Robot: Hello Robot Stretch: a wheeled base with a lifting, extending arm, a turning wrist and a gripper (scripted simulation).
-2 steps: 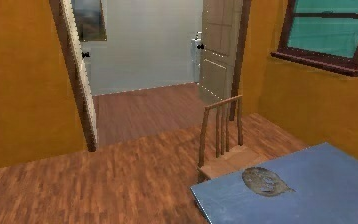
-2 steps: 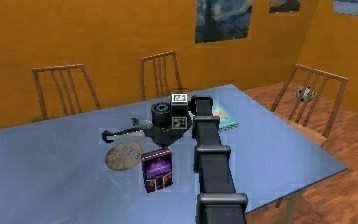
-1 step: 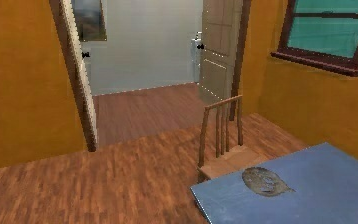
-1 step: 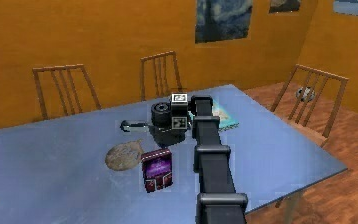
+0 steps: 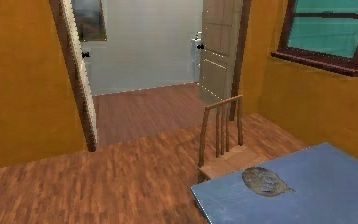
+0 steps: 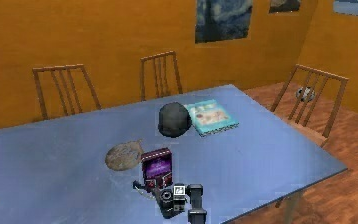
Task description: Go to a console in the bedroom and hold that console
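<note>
Gripper (image 6: 165, 197) at blue table's (image 6: 57, 170) near edge, grip state and load cannot be told, purple-faced boxy device (image 6: 157, 163) standing on tabletop right at it, brownish disc (image 6: 124, 155) just beside, dark lump (image 6: 173, 120) and teal book (image 6: 213, 116) farther out.

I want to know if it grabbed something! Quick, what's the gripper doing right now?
Gripper: cannot tell whether it holds anything, because a purple gadget stands on the table right at it.
</note>
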